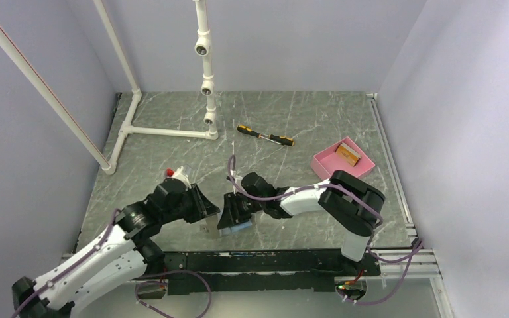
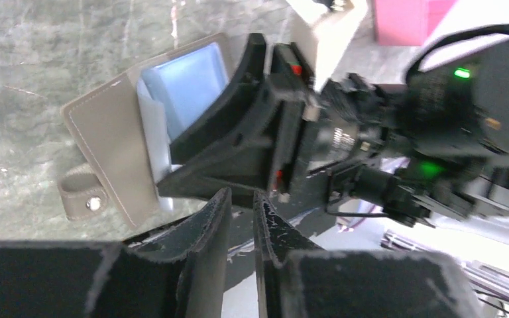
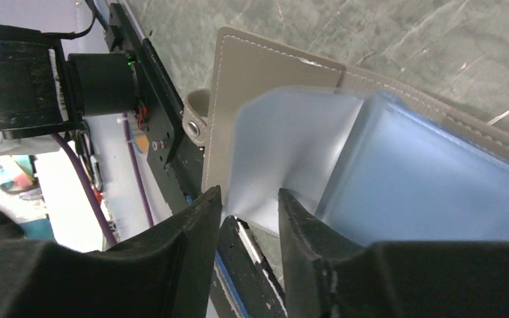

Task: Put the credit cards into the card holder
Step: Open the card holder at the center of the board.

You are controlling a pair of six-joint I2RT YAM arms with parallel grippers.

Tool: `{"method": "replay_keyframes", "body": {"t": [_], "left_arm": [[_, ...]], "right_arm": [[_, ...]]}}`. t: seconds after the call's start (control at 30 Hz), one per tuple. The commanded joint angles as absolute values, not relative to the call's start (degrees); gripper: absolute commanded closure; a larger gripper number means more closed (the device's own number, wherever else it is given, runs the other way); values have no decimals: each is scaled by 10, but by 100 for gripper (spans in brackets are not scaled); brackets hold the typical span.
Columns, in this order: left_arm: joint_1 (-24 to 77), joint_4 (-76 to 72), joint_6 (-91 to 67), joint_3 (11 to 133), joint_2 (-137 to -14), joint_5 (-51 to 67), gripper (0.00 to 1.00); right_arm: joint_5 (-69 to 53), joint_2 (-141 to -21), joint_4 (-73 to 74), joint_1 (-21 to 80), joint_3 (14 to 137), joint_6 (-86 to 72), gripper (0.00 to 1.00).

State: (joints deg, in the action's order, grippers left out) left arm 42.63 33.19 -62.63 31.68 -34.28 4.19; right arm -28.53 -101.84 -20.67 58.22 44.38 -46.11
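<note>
The grey card holder (image 2: 109,136) is lying open near the front edge of the marbled table (image 1: 305,119), its stitched, leather-like flap spread flat and its lining showing pale blue. The right gripper (image 3: 248,199) is opening around one translucent plastic sleeve of it. The left gripper (image 2: 241,199) is hovering just beside it, its fingers nearly together; they are gripping nothing. One tan credit card (image 1: 348,156) is resting in one pink tray (image 1: 321,164).
</note>
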Motion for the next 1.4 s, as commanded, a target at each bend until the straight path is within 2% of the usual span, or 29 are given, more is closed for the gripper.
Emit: {"method": "replay_keyframes", "body": {"t": [0.0, 0.17, 0.33, 0.53, 0.67, 0.73, 0.87, 1.1, 1.37], "left_arm": [[428, 266, -627, 302, -412, 44, 78], [427, 216, -625, 274, -492, 23, 81], [428, 231, -620, 268, -553, 2, 87], [427, 214, -656, 201, -526, 3, 89], [427, 203, -678, 161, -490, 11, 89], [428, 222, -679, 158, -478, 4, 90], [427, 250, -680, 157, -470, 2, 91], [428, 219, -682, 150, -486, 8, 92], [428, 185, -682, 145, -511, 24, 94]], "right_arm": [[-311, -1012, -282, 582, 426, -491, 56], [-290, -988, -267, 582, 406, -482, 48], [-265, -953, -209, 580, 404, -456, 46], [-171, -854, -73, 559, 408, -399, 43], [-144, -844, -25, 544, 419, -404, 39], [-136, -851, -12, 543, 427, -407, 39], [-142, -856, -21, 543, 422, -417, 48], [-169, -874, -55, 544, 416, -418, 54], [-136, -903, -32, 544, 431, -399, 47]]}}
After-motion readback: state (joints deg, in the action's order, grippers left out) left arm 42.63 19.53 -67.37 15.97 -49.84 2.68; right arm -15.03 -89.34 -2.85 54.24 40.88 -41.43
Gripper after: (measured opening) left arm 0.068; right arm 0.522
